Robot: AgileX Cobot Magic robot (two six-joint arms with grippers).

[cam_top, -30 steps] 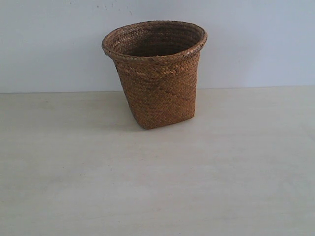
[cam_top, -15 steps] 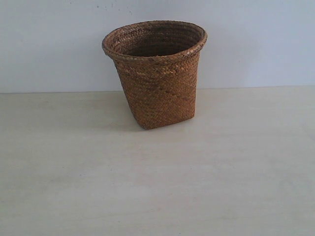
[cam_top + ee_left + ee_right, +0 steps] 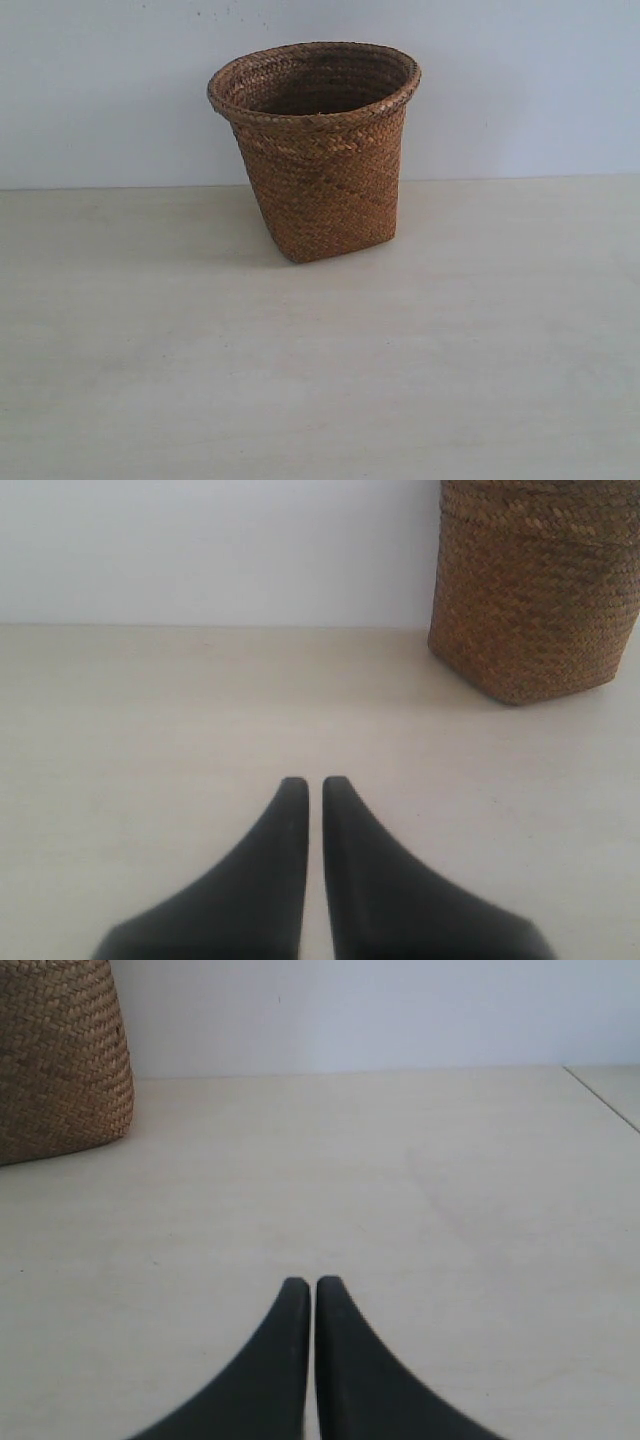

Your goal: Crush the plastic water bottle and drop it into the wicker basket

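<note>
The brown wicker basket point(image 3: 318, 150) stands upright at the back middle of the pale table, its rolled rim wide and its base narrower. Its dark inside shows nothing I can make out. The plastic water bottle is out of view in every frame. My left gripper point(image 3: 307, 782) is shut with nothing between its black fingers, well above bare table, with the basket point(image 3: 535, 585) well ahead and off to one side. My right gripper point(image 3: 306, 1282) is likewise shut and empty, the basket point(image 3: 58, 1055) far ahead on its other side. Neither gripper shows in the exterior view.
A plain pale wall point(image 3: 520, 80) rises just behind the table point(image 3: 320, 380). In the right wrist view a table edge or seam point(image 3: 605, 1095) runs diagonally at the far side.
</note>
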